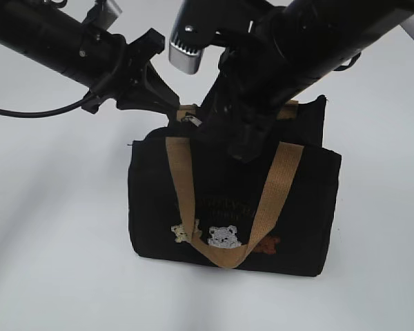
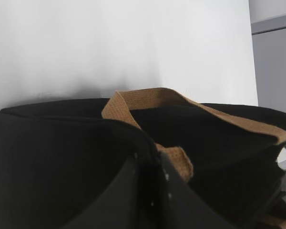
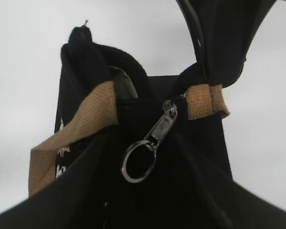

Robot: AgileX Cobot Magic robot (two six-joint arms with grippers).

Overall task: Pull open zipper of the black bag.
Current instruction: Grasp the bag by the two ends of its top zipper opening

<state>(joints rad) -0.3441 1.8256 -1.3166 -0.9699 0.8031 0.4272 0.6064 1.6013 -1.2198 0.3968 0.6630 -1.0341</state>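
Black bag [image 1: 290, 207]: small boxy fabric tote, upright on the white tabletop [image 1: 48, 227], tan webbing handle [image 1: 183, 181] draped down the front over the embroidered bears [image 1: 223, 236].
Zipper [image 3: 164, 125]: runs along the top edge; the silver pull tab with its ring [image 3: 138, 161] hangs free near the end by a tan strap loop, with nothing gripping it in the right wrist view.
Left gripper [image 1: 171, 110]: at the bag's top left corner; its fingers [image 2: 133, 195] are clenched on the black fabric beside the rear tan strap, judged to be an anchoring pinch.
Right gripper [image 1: 252, 141]: low over the middle of the top edge; fingers about half spread, one [image 3: 126, 85] on either side of the pull tab. Whether they clamp the fabric or merely bracket it cannot be told.
Step in hand: securing the bag and going for the pull tab; the zip line looks unopened near the tab, the rest is hidden.
Doing it well: close on the flat tab or ring, not the strap loop; keep the corner pinch firm so the fabric stays taut; draw along the zip line, not upward.
Risk: soft fabric may bunch and jam the slider, and the light bag may lift or tip.
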